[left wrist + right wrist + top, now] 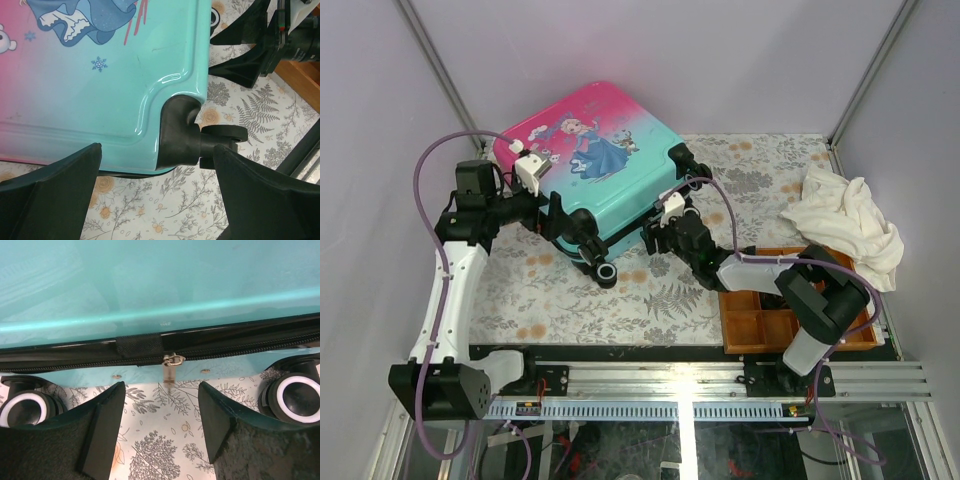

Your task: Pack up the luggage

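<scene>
My left gripper (156,150) hangs wide open, its dark fingers (50,195) spread either side of a teal corner of the luggage (100,90); the black wheel mount (182,132) there sits just beside my right-hand finger, above the floral tablecloth (165,210)

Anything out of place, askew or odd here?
The luggage lies closed and skewed on the table, while a crumpled white cloth sits outside it, draped over the far end of the tray. No damage or spills show.
</scene>
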Available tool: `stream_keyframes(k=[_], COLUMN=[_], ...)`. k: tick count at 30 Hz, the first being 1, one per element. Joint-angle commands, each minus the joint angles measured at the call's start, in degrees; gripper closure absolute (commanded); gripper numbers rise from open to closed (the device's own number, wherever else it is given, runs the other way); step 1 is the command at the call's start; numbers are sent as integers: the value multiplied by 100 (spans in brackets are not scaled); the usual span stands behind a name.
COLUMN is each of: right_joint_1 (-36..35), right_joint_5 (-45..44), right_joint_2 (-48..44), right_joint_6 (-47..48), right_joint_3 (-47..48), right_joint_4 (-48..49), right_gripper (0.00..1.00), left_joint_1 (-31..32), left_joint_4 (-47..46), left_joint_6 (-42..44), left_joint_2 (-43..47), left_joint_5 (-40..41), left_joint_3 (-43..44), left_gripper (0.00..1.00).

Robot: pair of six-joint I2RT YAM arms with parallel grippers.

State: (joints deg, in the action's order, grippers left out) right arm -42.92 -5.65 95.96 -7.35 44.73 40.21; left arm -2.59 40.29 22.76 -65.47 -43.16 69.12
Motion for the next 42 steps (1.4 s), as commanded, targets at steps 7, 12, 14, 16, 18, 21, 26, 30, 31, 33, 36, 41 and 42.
stream_keyframes(k=[7,12,14,16,18,21,26,30,31,33,36,41,42], right_joint_1=[-436,-445,-446,-443,-414,-186,291,506,538,593,639,707,737], right_joint_5=[-1895,-2060,-2038,-1960,-1773,-1090,-77,469,571,789,912,921,898], right_joint_2=[591,692,671,605,483,210,98,107,113,116,115,141,142], right_joint_6=[416,710,875,1021,1094,760,274,174,165,166,220,253,234], right_joint_3=[680,614,542,440,339,179,169,159,154,158,140,179,211], right_joint_4=[793,1321,1516,1625,1611,1345,957,974,991,996,970,809,746], right_gripper=[50,70,83,90,95,99,100,100,100,100,100,100,100], left_joint_1=[184,181,179,189,222,357,919,1856,2042,2352,2754,3337,3405], left_joint_4=[-565,-575,-575,-491,-258,320,1270,1482,1495,1630,1920,2388,2413], left_joint_6=[-528,-544,-540,-432,-133,727,1844,2400,2487,2711,3045,3869,3923], left_joint_2=[84,61,65,78,64,-43,-286,-309,-313,-381,-583,-980,-1067], left_joint_5=[28,22,32,28,15,79,558,1279,1396,1475,1553,2006,2054], left_joint_3=[-167,-165,-159,-126,-27,228,684,648,625,657,816,1083,1144], left_gripper=[9,9,9,9,9,9,10,11,11,13,15,18,18])
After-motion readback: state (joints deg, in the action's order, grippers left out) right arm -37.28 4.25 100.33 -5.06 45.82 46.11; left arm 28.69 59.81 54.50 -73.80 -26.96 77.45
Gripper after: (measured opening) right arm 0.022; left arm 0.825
